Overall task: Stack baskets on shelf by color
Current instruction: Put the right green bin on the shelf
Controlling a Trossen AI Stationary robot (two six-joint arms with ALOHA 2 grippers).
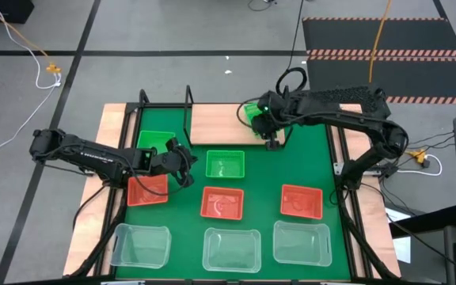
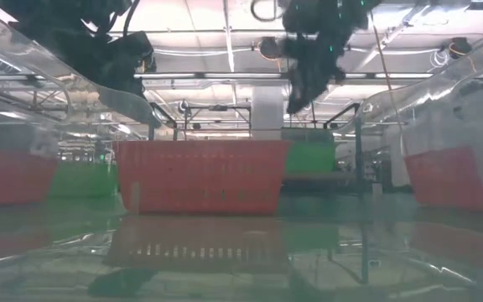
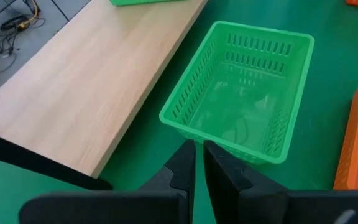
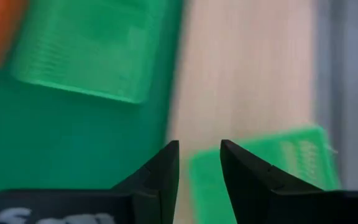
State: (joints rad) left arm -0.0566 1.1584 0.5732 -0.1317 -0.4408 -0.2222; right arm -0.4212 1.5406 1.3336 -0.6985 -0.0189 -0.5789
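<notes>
High view shows the left claw (image 1: 187,162), fingers nearly together, beside a green basket (image 1: 226,165); it should spread wider, then straddle the near rim squarely.

The high view looks straight down on the whole table. The low view sits at mat level, close behind the clear baskets. Both wrist views look down on the shelf (image 3: 86,81) and share one green basket (image 3: 241,118).

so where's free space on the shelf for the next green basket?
Most of the shelf is bare: the wood between the left frame posts and the green basket under the right gripper. The mat is crowded: red baskets and clear baskets fill the front rows.
</notes>
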